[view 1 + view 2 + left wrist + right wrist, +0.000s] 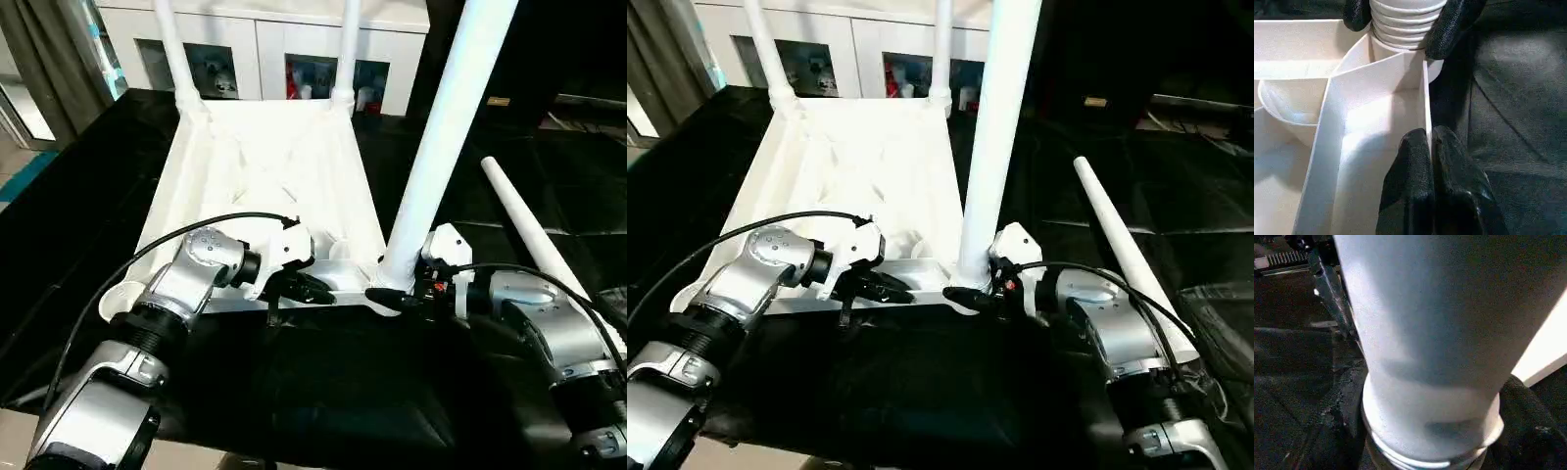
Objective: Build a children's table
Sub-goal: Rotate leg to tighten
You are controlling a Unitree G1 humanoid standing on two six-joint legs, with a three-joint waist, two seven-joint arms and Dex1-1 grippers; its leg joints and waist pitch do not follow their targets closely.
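The children's table top (pixel 265 166) lies upside down, ribbed underside up, on the black sheet. Two white legs (pixel 171 49) (pixel 348 49) stand in its far corner sockets. A third leg (pixel 446 127) stands upright at the near right corner. My right gripper (pixel 387 294) closes around its ribbed lower end (pixel 1405 19), one finger (pixel 1449 29) on each side. My left gripper (pixel 1430 134) is shut on the thin near rim wall (pixel 1425 93) of the top, just left of that corner. A fourth leg (pixel 529 230) lies loose on the sheet to the right.
The near left corner socket (pixel 122 299) holds no leg. A white cabinet with glass doors (pixel 265 59) stands behind the black-sheeted table (pixel 323 392). A black cable (pixel 176 240) loops over my left forearm.
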